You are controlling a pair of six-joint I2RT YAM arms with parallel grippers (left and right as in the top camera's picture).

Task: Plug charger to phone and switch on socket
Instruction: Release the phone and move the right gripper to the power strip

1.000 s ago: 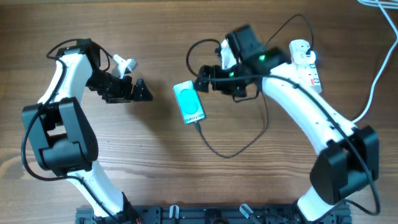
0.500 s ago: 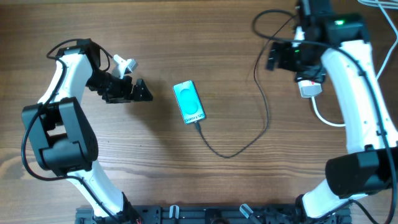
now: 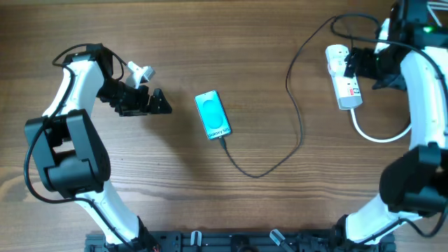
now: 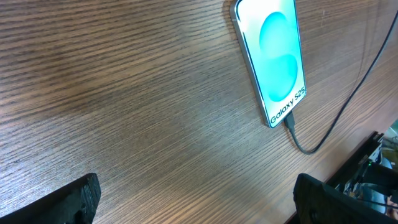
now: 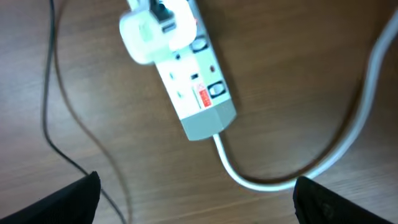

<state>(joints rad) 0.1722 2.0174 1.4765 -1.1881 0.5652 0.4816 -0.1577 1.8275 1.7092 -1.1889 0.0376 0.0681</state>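
Right claw [image 3: 355,64] hangs wide open and empty just beside the white power strip [image 3: 344,89], which carries the charger [image 5: 149,30] adapter; left claw [image 3: 162,103], jaws spread, faces the phone [image 3: 213,115], its cable plugged in

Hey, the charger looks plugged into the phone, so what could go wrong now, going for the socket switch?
1. The charger cable loops close by the open right gripper; snagging it could drag the phone or unplug it.
2. The socket lies loose on the table, so pressing its small switch may shove it aside instead.
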